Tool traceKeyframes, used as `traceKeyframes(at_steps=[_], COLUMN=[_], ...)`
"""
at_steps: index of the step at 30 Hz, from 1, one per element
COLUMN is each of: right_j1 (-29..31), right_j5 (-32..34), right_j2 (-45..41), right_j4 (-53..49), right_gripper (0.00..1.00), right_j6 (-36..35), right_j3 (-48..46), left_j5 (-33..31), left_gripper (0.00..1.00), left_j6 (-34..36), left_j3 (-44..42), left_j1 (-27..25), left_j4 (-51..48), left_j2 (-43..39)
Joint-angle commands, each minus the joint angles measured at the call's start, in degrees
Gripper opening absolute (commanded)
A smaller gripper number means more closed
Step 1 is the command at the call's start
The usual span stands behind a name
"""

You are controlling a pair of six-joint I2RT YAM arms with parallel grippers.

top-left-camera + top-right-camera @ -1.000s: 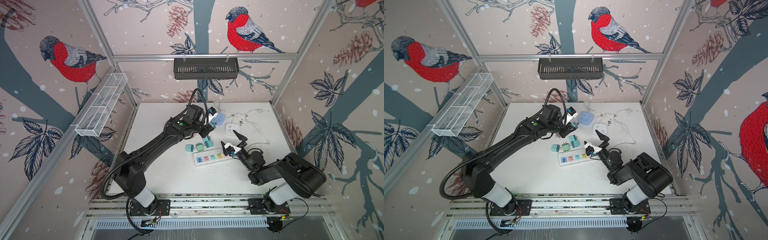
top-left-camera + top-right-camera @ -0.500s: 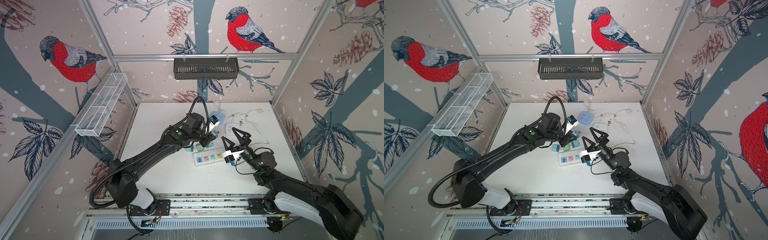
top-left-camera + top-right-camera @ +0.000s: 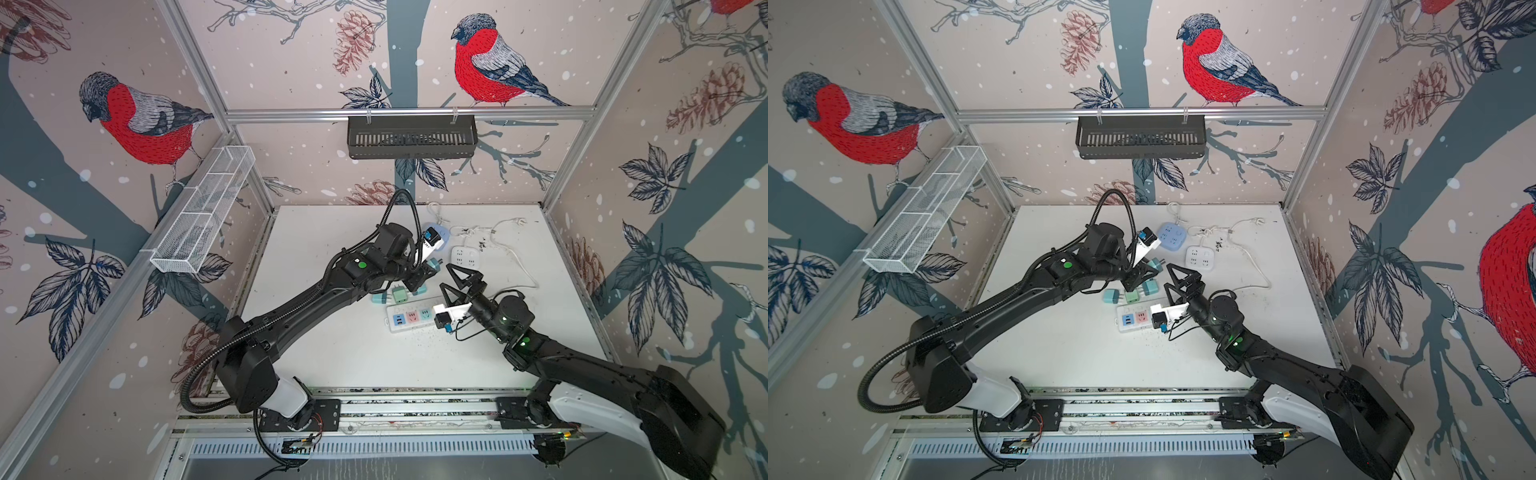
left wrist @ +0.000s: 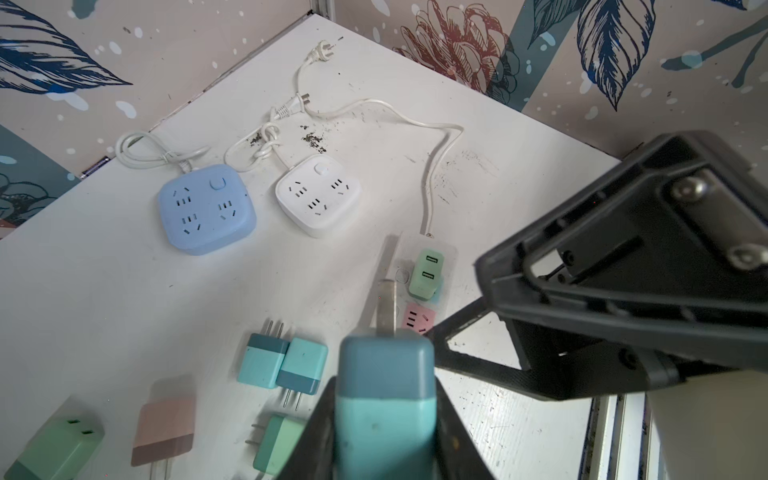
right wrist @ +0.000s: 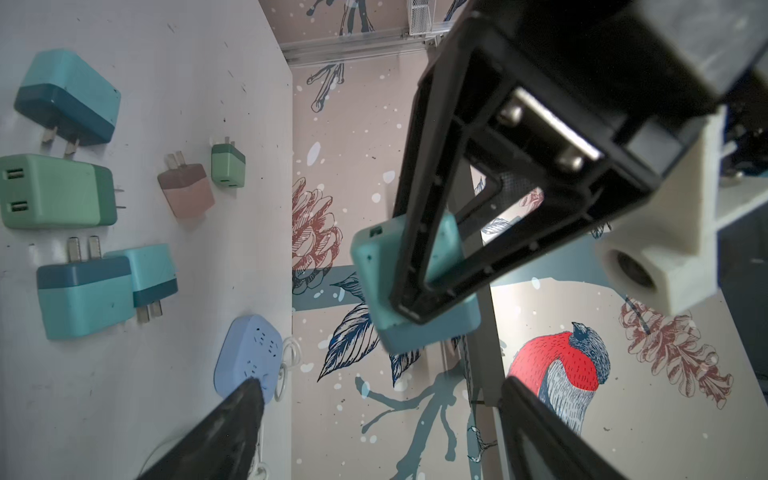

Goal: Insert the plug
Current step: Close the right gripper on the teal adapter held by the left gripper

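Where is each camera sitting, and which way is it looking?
Top views: high over the front, looking down at the table, both arms, left claw and right claw.
Left wrist: on the left arm, looking past its teal plug toward the power strip; right claw shows.
Right wrist: on the right arm, looking sideways past its open fingers at the left claw.
Shared: both wrist views show the teal plug and blue socket block.

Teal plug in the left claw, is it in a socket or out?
Out. The left claw is shut on the teal plug; its prongs show bare, short of the power strip.
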Motion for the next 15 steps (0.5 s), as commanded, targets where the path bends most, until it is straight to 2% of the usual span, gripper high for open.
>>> traceKeyframes(at_steps=[1,15], right_j1=[1.47,3.15], right_j5=[5.01,9.57], right_j2=[2.59,5.64], right_j4=[2.94,5.87], right_gripper=[0.91,0.84], right_j6=[-4.04,-6.86], right_j3=[0.25,1.28], left_j5=[-0.80,-1.60], left_gripper=[0.00,0.00], left_j6=[1.27,2.75], left_j3=[0.98,2.17], left_j1=[-0.74,-2.46], left_j4=[-0.65,-1.82], left_j2=[0.83,2.15])
